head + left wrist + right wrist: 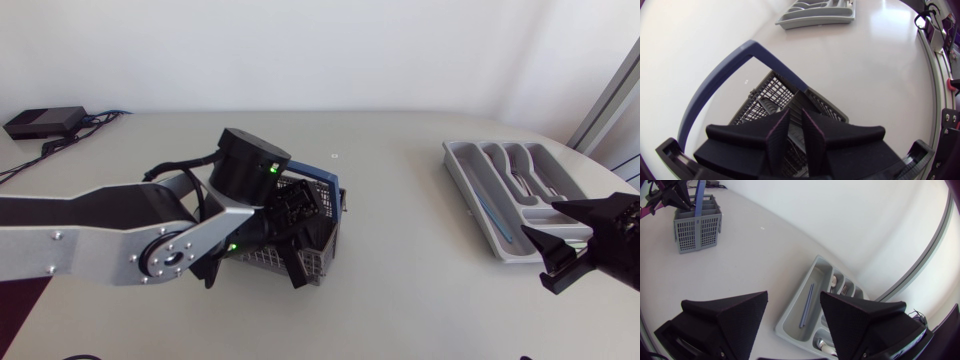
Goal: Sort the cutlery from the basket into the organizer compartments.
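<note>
The grey mesh cutlery basket with its blue handle stands mid-table. My left gripper is pushed down into it from above, its tips among the basket's cells; dark cutlery shows in a cell beside them. Whether anything is gripped stays hidden. The grey organizer lies at the far right with a blue piece in its long side compartment and silver cutlery in others. My right gripper hangs open and empty just in front of the organizer.
A black box with cables lies at the table's back left corner. Bare white tabletop stretches between the basket and the organizer.
</note>
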